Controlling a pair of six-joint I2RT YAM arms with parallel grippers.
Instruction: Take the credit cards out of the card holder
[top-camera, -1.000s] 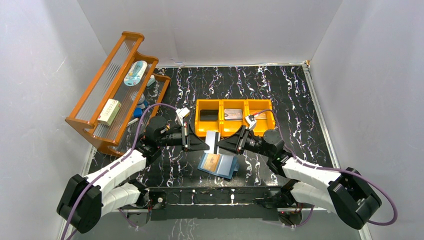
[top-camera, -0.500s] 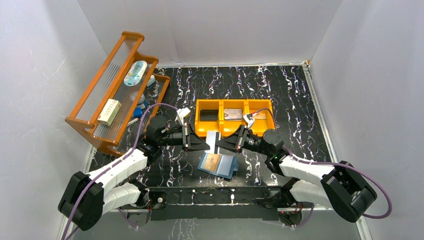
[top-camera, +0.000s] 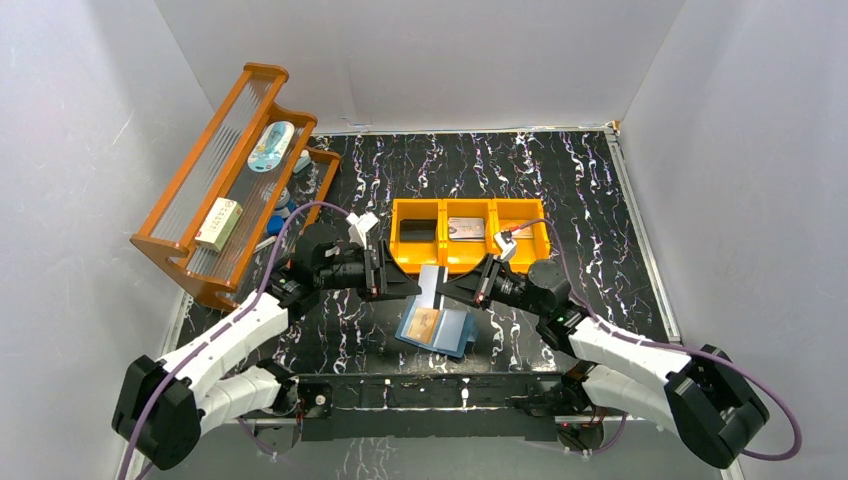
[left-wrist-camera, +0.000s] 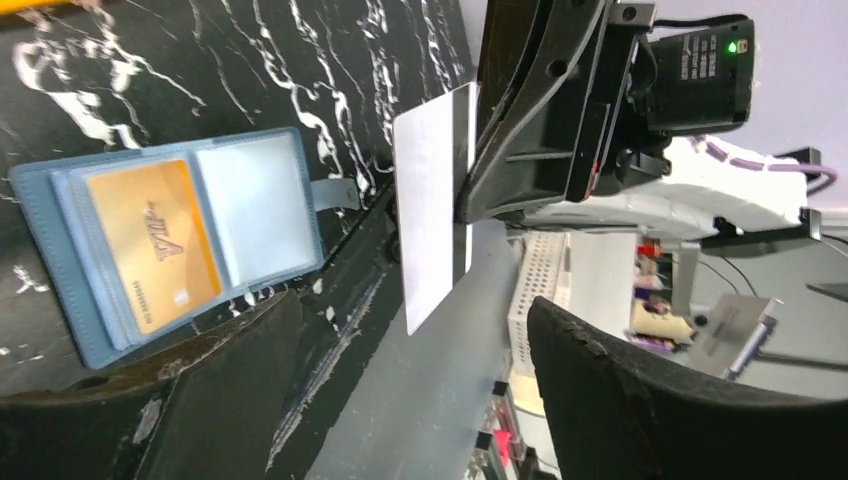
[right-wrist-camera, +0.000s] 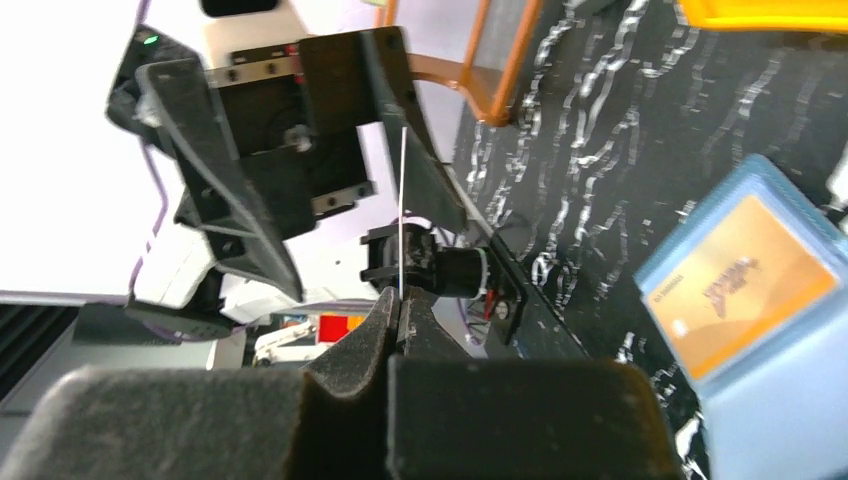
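From above, the left gripper (top-camera: 408, 286) and the right gripper (top-camera: 447, 291) meet nose to nose over the dark marbled table (top-camera: 600, 240). A pale card (top-camera: 430, 283) stands upright between them, and just in front of it the card holder (top-camera: 437, 328) lies open and flat. The orange bin (top-camera: 468, 255) sits just behind the card, and a wooden rack (top-camera: 225, 180) stands far left; the labels on the rack's items are too small to read. In the left wrist view the right gripper's fingers (left-wrist-camera: 520, 150) are clamped on the pale card's edge, along which a dark stripe runs. The left gripper's own fingers (left-wrist-camera: 650, 400) stand wide apart with nothing between them, and they cut off the lower part of the frame. An orange card (left-wrist-camera: 150, 245) marked "VIP" sits in the holder's left pocket; its small print is illegible. The right pocket looks empty, though its clear sleeve glares. In the right wrist view the right gripper's pads (right-wrist-camera: 360, 350) are pressed shut on the pale card, seen edge-on as a thin line. The left gripper gapes beyond it, and the holder is cropped at the right edge.
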